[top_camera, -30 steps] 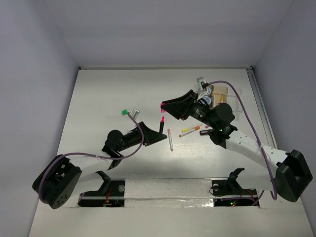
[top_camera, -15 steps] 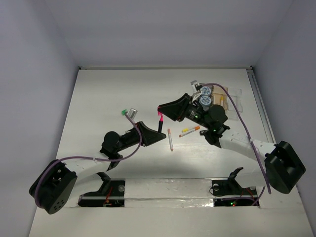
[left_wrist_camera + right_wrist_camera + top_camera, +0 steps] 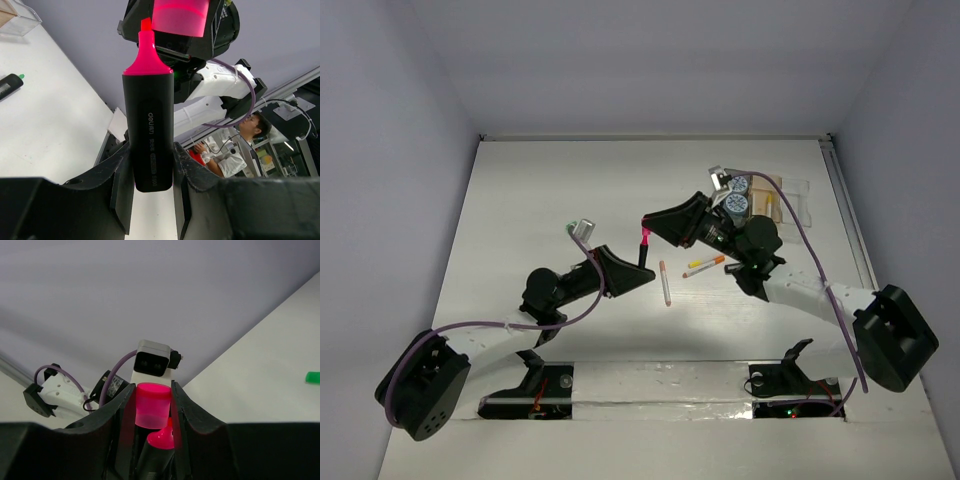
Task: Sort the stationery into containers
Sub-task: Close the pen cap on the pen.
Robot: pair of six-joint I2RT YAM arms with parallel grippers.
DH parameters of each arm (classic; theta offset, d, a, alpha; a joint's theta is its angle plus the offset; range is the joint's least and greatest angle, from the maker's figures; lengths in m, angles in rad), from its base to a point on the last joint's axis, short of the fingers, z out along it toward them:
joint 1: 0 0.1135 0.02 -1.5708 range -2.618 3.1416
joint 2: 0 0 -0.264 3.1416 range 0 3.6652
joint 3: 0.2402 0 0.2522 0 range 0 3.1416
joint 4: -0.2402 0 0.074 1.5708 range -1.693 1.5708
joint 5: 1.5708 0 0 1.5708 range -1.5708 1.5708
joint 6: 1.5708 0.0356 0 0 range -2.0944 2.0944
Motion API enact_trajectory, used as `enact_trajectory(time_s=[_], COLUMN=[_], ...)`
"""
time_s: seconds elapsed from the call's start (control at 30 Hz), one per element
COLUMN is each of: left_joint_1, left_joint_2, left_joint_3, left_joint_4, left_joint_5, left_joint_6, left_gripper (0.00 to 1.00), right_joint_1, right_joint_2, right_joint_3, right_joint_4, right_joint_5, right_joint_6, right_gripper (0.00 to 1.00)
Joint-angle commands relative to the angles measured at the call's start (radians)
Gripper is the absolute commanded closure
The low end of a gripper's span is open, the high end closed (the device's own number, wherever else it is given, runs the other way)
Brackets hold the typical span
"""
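My left gripper [image 3: 636, 270] [image 3: 149, 150] is shut on a black highlighter [image 3: 646, 258] [image 3: 148, 135], held upright with its bare pink tip [image 3: 146, 35] [image 3: 163, 438] uppermost. My right gripper [image 3: 651, 222] [image 3: 152, 390] is shut on the pink cap [image 3: 151, 404] [image 3: 180, 17], which hovers at the tip, a little off to one side. On the table lie a pink-white pen [image 3: 665, 283], an orange pen [image 3: 706, 266] and a yellow pen [image 3: 700, 261]. Two blue-white rolls [image 3: 738, 196] sit by the containers [image 3: 790, 200] at the back right.
A loose green cap [image 3: 313, 376] lies on the table left of the grippers. A second black highlighter with a green tip [image 3: 10, 85] lies farther off, and a clear tray [image 3: 19, 17] shows at the left wrist view's top left corner. Both arm mounts stand at the near edge.
My right gripper has come down a little with the pink cap, nearing the highlighter tip. My left gripper has shifted only slightly.
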Motion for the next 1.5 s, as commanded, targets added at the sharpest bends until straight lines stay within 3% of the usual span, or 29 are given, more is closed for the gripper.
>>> enact_trajectory(time_s=[0.0, 0.7, 1.1, 1.47], left_joint_1=[0.004, 0.004, 0.004, 0.004], left_joint_2=[-0.027, -0.068, -0.013, 0.016], left_joint_3=[0.021, 0.024, 0.053, 0.084], left_joint_4=[0.627, 0.584, 0.621, 0.67], left_joint_5=[0.026, 0.012, 0.001, -0.009], left_joint_6=[0.019, 0.042, 0.053, 0.059], left_gripper=[1.0, 1.0, 1.0, 1.0], right_joint_1=[-0.011, -0.029, -0.029, 0.001], right_joint_2=[0.003, 0.066, 0.127, 0.132], right_joint_3=[0.002, -0.021, -0.083, -0.115], right_joint_4=[0.095, 0.216, 0.486, 0.575], right_joint_5=[0.001, -0.045, -0.048, -0.028], right_joint_6=[0.021, 0.096, 0.219, 0.211], right_gripper=[0.93, 0.93, 0.93, 0.92])
